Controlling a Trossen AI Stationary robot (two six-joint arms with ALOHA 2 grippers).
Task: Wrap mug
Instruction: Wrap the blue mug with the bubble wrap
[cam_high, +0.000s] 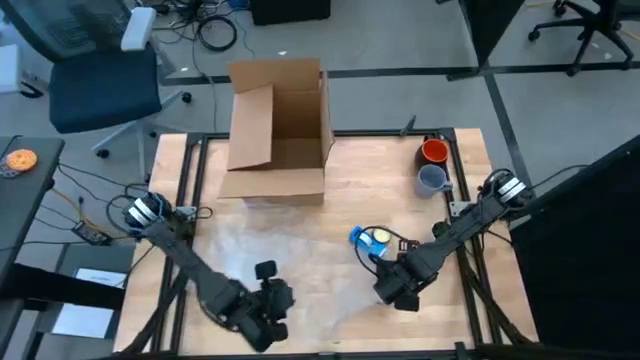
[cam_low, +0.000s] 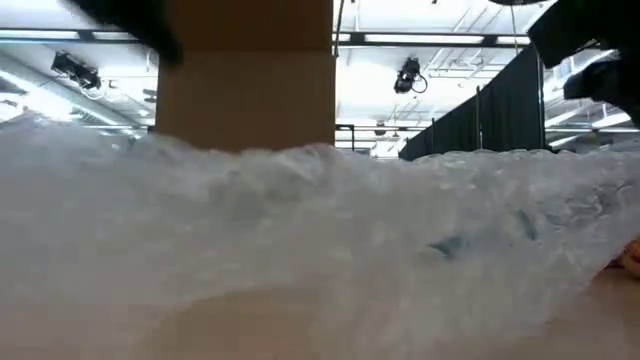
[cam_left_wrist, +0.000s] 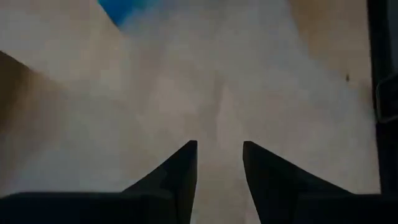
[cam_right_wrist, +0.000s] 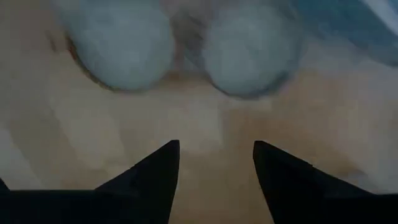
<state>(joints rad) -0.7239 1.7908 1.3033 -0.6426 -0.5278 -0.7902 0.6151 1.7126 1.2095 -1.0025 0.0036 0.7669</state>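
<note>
Right gripper (cam_high: 398, 291) is low over the table's near side, fingers parted with nothing between them, hanging just short of a blue object (cam_high: 368, 238), which lies on the bubble wrap (cam_high: 290, 255) right of centre. Over to the left gripper (cam_high: 268, 300), also down at the sheet's near edge, fingers spread a little and empty, mostly pale film showing past them in its wrist view. The wrap is spread flat across the middle of the wooden table (cam_high: 370, 180) (it fills the low view like a snowbank). My read: no mug is placed yet, and folding has not begun. Next move calls for a mug to be brought over and set on the wrap without dragging the sheet. Behind stands an open cardboard box (cam_high: 276, 128); an orange cup (cam_high: 434, 152) and a grey cup (cam_high: 431, 179) wait far right.
</note>
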